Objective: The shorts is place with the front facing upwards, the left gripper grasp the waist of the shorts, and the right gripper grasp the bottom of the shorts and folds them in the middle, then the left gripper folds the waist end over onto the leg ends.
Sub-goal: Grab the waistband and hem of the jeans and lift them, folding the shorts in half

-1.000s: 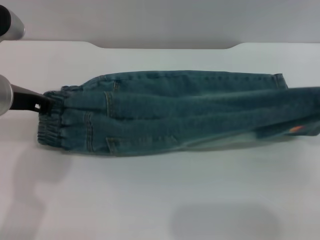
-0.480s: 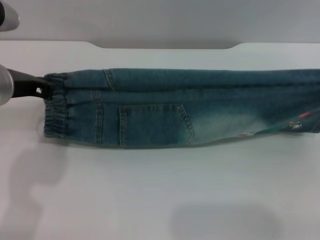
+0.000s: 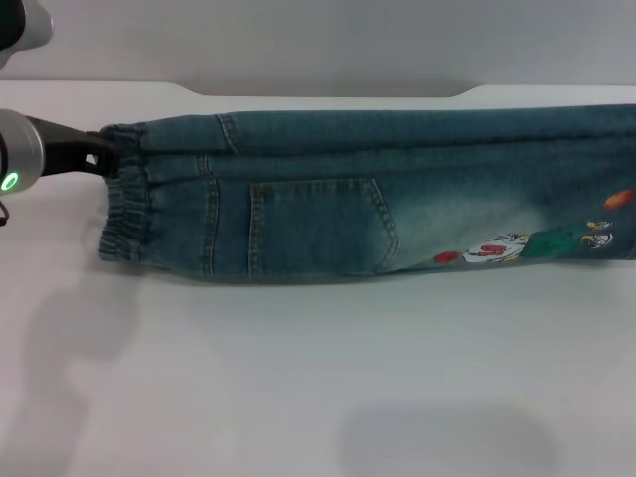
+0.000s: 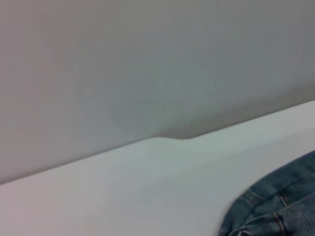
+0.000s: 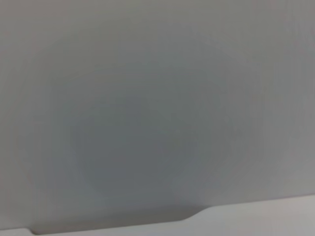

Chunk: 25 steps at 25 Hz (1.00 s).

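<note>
Since the earlier frames, we have drawn the shorts point(image 3: 378, 194) farther from our body and unrolled them slightly, so more of a back pocket and the cartoon patch point(image 3: 537, 241) now shows. From the head, our left gripper point(image 3: 97, 155) reaches in level from the left, pinched closed on the waist point(image 3: 124, 204); the denim stretches rightward from it across the table point(image 3: 318, 378). Our left wrist sees only a denim corner point(image 4: 280, 206). Our right wrist sees bare wall; the right gripper is unseen.
</note>
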### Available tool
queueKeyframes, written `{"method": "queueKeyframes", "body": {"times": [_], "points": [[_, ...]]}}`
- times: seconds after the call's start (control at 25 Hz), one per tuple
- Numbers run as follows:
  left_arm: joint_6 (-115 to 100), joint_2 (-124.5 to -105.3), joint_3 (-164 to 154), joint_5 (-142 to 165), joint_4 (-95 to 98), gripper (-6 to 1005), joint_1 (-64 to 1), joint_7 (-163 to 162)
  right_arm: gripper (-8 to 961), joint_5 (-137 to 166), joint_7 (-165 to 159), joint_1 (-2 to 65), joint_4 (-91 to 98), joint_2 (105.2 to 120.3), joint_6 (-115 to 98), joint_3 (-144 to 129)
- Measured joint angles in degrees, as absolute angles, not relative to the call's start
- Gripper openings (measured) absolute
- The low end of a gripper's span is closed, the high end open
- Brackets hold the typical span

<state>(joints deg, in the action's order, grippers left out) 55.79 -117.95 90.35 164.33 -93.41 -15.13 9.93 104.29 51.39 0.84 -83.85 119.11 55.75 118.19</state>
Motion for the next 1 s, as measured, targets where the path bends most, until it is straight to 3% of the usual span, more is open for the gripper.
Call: {"method": "queueKeyframes", "body": {"times": [1.0], "points": [[40.48,-118.04,86.96,161.87,-81.36,38,-18.37,10.31,54,101.12,65.76,6.8,-70.92,119.11,41.34,117.82]]}}
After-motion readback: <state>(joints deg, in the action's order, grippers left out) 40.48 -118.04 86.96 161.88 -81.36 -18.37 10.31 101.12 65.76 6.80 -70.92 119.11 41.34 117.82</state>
